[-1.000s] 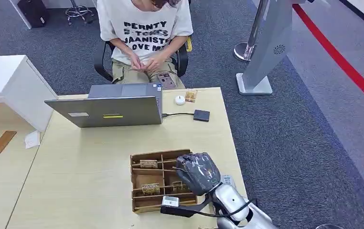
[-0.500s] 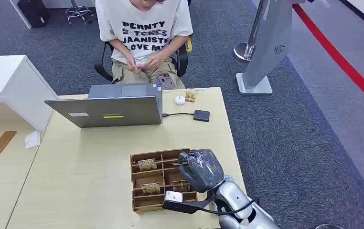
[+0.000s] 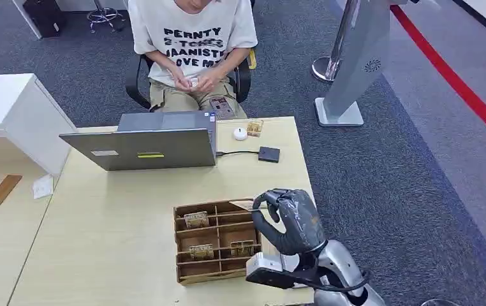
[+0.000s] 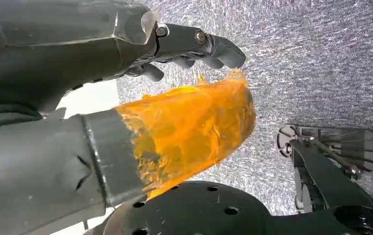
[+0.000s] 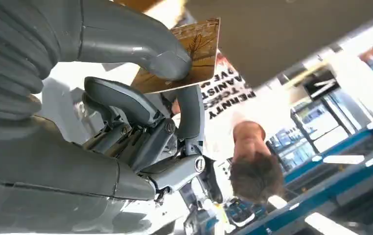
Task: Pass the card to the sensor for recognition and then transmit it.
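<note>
My right hand [image 3: 289,220] hovers over the right end of the wooden card tray [image 3: 184,245] near the table's front edge. It pinches a tan printed card [image 5: 195,53] between thumb and a finger; in the head view the card [image 3: 245,209] shows edge-on as a thin line. Several more cards stand in the tray's slots. The small dark sensor box [image 3: 268,153] lies at the far right of the table, cabled to the laptop [image 3: 143,148]. My left hand [image 4: 126,73] hangs over grey carpet, fingers apart, holding nothing.
A seated person [image 3: 192,44] faces me behind the laptop, hands in lap. A white round puck [image 3: 240,133] and another card [image 3: 255,127] lie by the far edge. A white cabinet [image 3: 11,115] stands at the left, a grey stand [image 3: 349,70] at the right.
My right hand has lifted off the tray's slots, turned and shifted right, bringing a card up with it. The person's hands have moved slightly.
</note>
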Controlling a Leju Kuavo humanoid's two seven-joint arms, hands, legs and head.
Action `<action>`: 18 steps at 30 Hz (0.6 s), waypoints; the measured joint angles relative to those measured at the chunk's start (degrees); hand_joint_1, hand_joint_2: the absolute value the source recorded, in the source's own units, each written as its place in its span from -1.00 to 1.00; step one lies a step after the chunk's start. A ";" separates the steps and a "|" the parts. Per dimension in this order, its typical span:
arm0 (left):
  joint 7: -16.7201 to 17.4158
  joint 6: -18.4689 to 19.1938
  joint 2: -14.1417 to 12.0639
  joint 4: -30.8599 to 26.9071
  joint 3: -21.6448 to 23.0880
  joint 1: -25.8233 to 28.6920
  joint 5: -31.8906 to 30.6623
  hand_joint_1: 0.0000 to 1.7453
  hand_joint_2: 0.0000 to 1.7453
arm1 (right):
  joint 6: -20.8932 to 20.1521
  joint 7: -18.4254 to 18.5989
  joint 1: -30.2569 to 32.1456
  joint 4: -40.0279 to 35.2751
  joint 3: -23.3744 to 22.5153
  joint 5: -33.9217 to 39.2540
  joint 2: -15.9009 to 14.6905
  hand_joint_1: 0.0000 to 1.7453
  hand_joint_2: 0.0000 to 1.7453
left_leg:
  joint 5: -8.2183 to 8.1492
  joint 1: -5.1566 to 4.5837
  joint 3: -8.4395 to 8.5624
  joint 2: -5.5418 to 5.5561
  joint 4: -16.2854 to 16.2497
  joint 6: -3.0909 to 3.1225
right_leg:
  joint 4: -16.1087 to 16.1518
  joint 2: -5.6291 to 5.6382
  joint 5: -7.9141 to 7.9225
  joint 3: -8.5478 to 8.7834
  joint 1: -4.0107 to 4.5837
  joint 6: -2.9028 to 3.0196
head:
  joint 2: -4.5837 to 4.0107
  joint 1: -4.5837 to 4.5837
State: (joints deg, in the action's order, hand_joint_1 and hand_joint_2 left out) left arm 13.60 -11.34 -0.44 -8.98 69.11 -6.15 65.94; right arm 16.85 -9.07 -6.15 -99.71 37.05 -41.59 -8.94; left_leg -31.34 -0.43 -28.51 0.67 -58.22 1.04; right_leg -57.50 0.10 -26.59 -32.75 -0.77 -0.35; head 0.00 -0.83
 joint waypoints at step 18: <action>-0.29 -0.22 0.00 0.02 0.96 -0.05 0.76 -1.00 -1.00 | -3.10 -4.70 4.62 -7.45 -4.92 6.38 -0.26 1.00 1.00 | 0.00 0.01 0.00 0.00 0.00 0.00 | 0.00 -0.01 0.00 0.00 0.00 0.00 | 0.00 -0.02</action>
State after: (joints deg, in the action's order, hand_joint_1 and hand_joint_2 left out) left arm 13.31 -11.56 -0.44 -8.96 70.07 -6.21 66.71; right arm 13.75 -13.77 -1.53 -107.16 32.13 -35.21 -9.20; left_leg -31.34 -0.43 -28.52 0.67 -58.22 1.04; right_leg -57.50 0.09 -26.60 -32.75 -0.77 -0.35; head 0.00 -0.85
